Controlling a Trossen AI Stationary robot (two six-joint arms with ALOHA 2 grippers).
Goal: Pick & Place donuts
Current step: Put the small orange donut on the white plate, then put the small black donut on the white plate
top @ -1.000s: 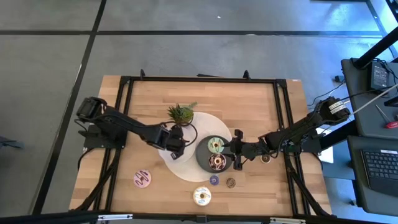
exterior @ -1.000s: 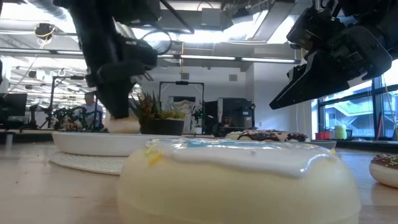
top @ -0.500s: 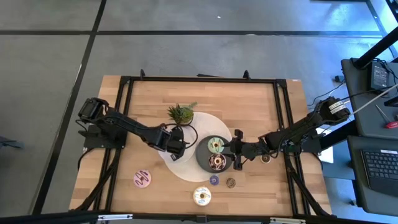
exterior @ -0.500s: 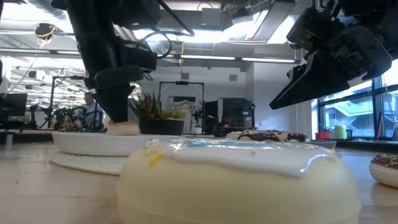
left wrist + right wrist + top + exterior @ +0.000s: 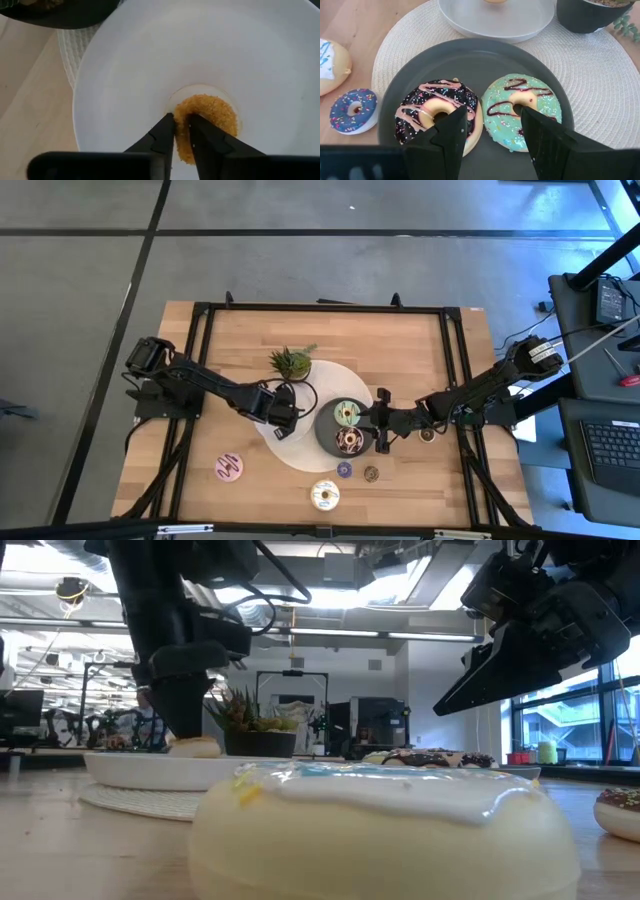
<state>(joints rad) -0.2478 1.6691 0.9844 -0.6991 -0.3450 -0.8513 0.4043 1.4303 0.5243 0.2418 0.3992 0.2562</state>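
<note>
**Inspector:** Your left gripper (image 5: pixel 181 131) has its fingers nearly together, a thin gap between them, tips at the small orange sugared mini donut (image 5: pixel 207 120); whether they pinch it, I cannot tell; that donut lies in the white round plate (image 5: pixel 125 70).

**Operator:** And the right?

**Inspector:** Your right gripper (image 5: pixel 492 131) stands spread and empty above the dark grey round plate (image 5: pixel 485 57); there sit the chocolate-iced ring donut (image 5: pixel 437 117) and the green-iced ring donut (image 5: pixel 520 110), side by side.

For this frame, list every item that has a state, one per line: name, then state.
Left gripper: over the white plate, fingers narrowly apart around the orange mini donut.
Right gripper: open, above the dark plate.
Chocolate donut: flat on dark plate.
Green donut: flat on dark plate.
White iced donut: on the table.
</note>
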